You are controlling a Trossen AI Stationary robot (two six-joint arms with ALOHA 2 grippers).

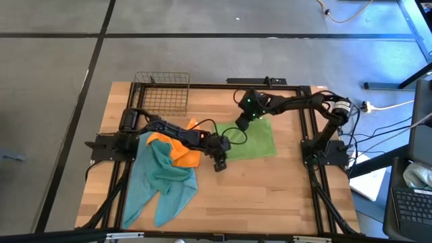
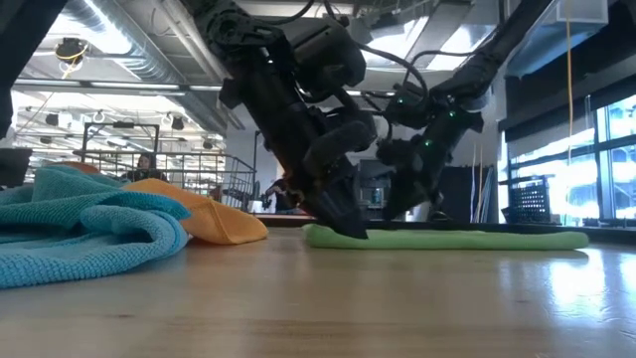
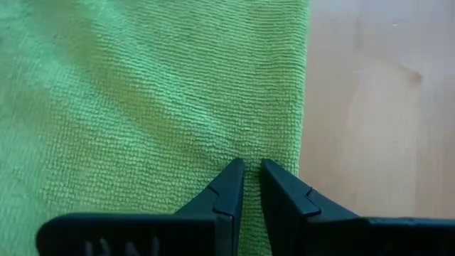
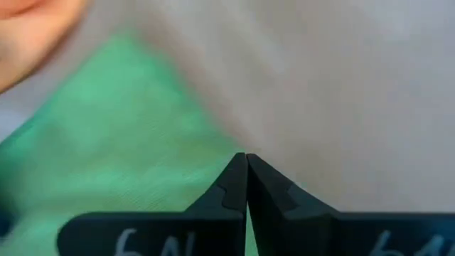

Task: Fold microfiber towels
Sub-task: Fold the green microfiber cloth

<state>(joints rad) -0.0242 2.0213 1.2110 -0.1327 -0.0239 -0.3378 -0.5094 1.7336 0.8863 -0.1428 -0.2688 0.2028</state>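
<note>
The green towel (image 1: 252, 140) lies flat under the 2 grippers: the left gripper (image 3: 250, 186), fingers nearly together, and the right gripper (image 4: 246, 178), fingers pressed together.

Around the wooden table (image 1: 270, 189) we see grey floor (image 1: 202, 61) with dark seams, bright windows (image 2: 606, 149) beyond it, and ceiling ducts (image 2: 129, 50) overhead.

Blur in the right wrist view smears the green towel (image 4: 121, 142); whether the right gripper pinches it stays unclear
</note>
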